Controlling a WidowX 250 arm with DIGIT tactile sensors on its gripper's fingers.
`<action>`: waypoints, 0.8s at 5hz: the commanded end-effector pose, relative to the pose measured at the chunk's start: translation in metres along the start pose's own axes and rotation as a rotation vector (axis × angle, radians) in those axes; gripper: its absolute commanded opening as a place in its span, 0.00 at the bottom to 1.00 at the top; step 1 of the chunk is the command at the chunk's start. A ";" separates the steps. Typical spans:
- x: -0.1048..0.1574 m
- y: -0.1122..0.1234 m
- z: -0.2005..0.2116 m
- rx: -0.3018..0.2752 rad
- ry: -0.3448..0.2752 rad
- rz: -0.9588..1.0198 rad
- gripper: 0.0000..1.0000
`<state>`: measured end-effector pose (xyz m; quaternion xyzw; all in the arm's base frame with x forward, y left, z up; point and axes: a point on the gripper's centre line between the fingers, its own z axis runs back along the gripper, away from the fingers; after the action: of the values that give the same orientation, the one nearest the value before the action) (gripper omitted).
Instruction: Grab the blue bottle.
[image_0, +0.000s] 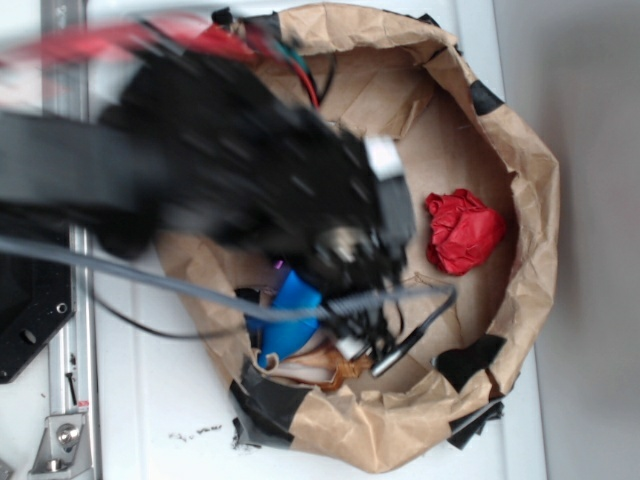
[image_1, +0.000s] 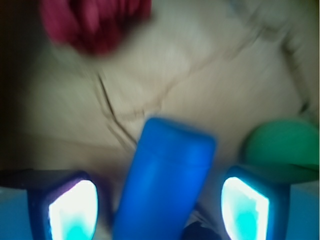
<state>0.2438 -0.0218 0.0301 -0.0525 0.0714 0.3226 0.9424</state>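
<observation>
The blue bottle (image_1: 165, 180) lies between my two glowing fingertips in the wrist view, its flat end pointing away from me. Both pads (image_1: 75, 210) stand apart from its sides with a gap on each side, so my gripper (image_1: 160, 210) is open around it. In the exterior view the bottle (image_0: 290, 315) shows partly under my blurred black arm, near the lower left wall of the brown paper bowl (image_0: 520, 150). My gripper (image_0: 345, 300) hangs just over it there.
A green ball (image_1: 282, 147) sits right beside the right fingertip. A crumpled red cloth (image_0: 463, 230) lies toward the bowl's right side, also visible as the red cloth (image_1: 95, 22) ahead. Grey cables (image_0: 200, 290) cross the bowl's left rim.
</observation>
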 end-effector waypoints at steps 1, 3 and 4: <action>0.004 0.001 0.002 0.048 -0.071 -0.067 0.00; 0.010 0.013 0.101 -0.075 -0.292 -0.338 0.00; 0.015 0.014 0.154 -0.088 -0.359 -0.493 0.00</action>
<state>0.2660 0.0067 0.1633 -0.0522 -0.0882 0.0831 0.9913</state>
